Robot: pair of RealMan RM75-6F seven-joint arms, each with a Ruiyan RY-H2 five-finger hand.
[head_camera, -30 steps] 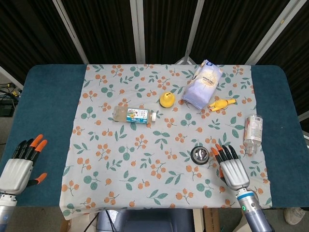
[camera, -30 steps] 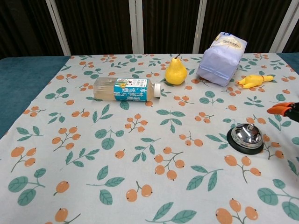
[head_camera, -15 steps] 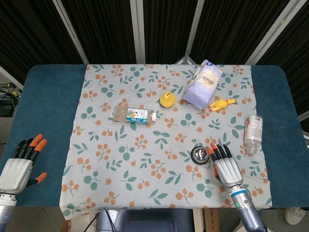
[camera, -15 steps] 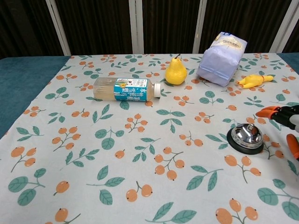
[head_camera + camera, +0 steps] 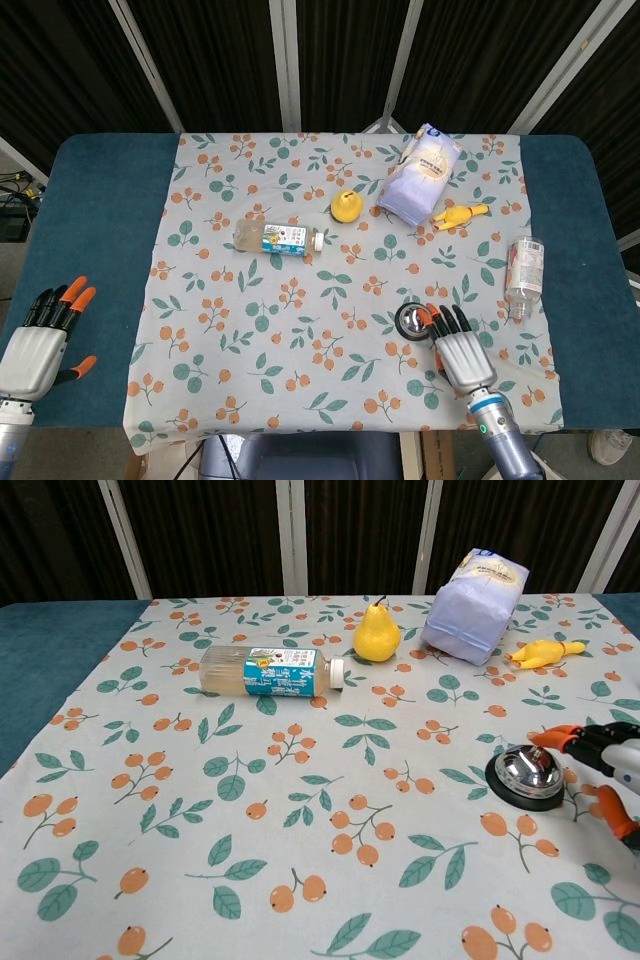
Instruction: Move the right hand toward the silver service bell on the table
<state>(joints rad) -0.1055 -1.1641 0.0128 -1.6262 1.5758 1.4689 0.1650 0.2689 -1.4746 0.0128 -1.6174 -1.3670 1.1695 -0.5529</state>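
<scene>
The silver service bell [image 5: 412, 320] [image 5: 526, 771] on its black base stands on the floral cloth near the front right. My right hand [image 5: 455, 345] [image 5: 603, 765] is open, fingers spread and orange-tipped, just right of and in front of the bell with its fingertips [image 5: 431, 315] over the bell's right edge. Whether they touch it I cannot tell. My left hand [image 5: 42, 338] rests open at the table's front left corner, on the blue cover, far from the bell.
A lying drink bottle [image 5: 278, 238], a yellow pear [image 5: 346, 207], a white-blue bag [image 5: 421, 172] and a yellow rubber chicken [image 5: 459, 215] lie farther back. A clear bottle [image 5: 524, 269] lies at the cloth's right edge, beyond my right hand.
My right hand has slid left toward the bell, from a gap beside it to fingertips at its right edge. The left hand and all objects have stayed put.
</scene>
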